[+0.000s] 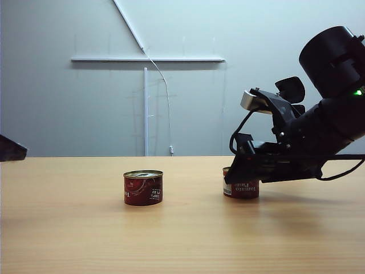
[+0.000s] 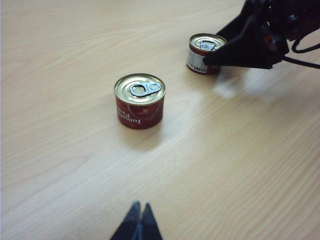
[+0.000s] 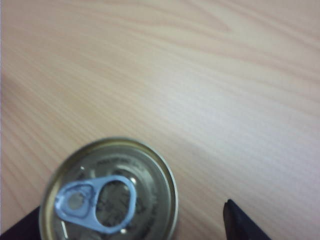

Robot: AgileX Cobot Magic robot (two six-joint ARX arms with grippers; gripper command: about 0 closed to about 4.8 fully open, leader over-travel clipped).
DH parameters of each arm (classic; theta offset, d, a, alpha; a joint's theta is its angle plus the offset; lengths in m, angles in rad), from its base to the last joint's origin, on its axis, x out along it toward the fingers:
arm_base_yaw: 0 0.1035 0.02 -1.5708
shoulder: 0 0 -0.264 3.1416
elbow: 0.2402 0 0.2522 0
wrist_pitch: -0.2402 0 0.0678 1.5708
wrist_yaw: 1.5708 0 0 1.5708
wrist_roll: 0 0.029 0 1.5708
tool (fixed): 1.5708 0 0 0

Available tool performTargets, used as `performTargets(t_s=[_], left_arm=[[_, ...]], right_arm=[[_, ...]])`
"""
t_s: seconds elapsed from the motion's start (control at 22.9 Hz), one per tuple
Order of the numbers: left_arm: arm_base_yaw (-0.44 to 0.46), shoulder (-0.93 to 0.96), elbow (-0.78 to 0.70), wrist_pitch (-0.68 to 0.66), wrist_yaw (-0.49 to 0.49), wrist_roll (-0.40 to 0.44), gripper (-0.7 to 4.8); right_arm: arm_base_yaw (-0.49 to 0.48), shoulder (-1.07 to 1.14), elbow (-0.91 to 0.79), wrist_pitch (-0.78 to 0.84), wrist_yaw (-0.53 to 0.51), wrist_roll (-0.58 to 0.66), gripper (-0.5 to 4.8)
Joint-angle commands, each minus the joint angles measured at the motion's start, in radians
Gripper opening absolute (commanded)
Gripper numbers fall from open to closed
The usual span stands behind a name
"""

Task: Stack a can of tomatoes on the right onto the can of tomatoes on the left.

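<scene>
right wrist view | right gripper [image 3: 130, 222] spread | right can [image 3: 109, 192] between its fingers

Black right arm [image 1: 319, 131], cables, green light.

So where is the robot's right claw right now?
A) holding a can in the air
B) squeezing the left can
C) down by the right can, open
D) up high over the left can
C: the right gripper is low at the right can, with a finger on each side of the lid and both cans on the table.
</scene>
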Motion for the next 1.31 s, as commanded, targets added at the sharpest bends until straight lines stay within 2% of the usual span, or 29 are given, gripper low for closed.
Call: performTargets(t_s=[0.04,0.26,0.31,0.35,0.39,0.44,0.57,0.7,0.79,0.92,1.31], left_arm=[[-0.002,0.001,0.003,0.013,0.003,0.000,-0.04],[-0.002,0.001,0.003,0.013,0.003,0.000,-0.04],[-0.001,0.001,0.003,0.013,0.003,0.000,-0.04],[-0.001,0.001,0.003,0.013,0.003,0.000,-0.04],[-0.001,0.001,0.003,0.013,0.003,0.000,-0.04],[-0.001,0.001,0.003,0.013,0.003,0.000,-0.04],[0.000,-0.001,0.003,0.013,0.003,0.000,-0.04],[0.000,-0.007,0.004,0.014,0.003,0.000,-0.04],[0.000,-0.008,0.004,0.013,0.003,0.000,-0.04],[0.000,-0.008,0.004,0.013,0.003,0.000,-0.04],[0.000,-0.008,0.004,0.013,0.003,0.000,-0.04]], right_arm=[[0.008,0.006,0.004,0.045,-0.002,-0.001,4.79],[0.021,0.034,0.005,0.068,-0.019,0.000,4.79],[0.021,0.038,0.005,0.077,-0.028,0.000,3.90],[0.021,0.038,0.005,0.080,-0.028,0.001,2.70],[0.021,0.038,0.005,0.093,-0.030,0.001,1.11],[0.021,0.038,0.005,0.105,-0.040,0.005,0.70],[0.047,0.038,0.008,0.199,-0.124,0.088,0.61],[0.155,0.038,0.068,0.145,-0.167,0.072,0.61],[0.247,0.038,0.123,0.086,-0.110,0.016,0.61],[0.310,0.045,0.165,0.060,0.043,-0.006,0.62],[0.327,0.119,0.294,-0.050,0.051,-0.030,0.62]])
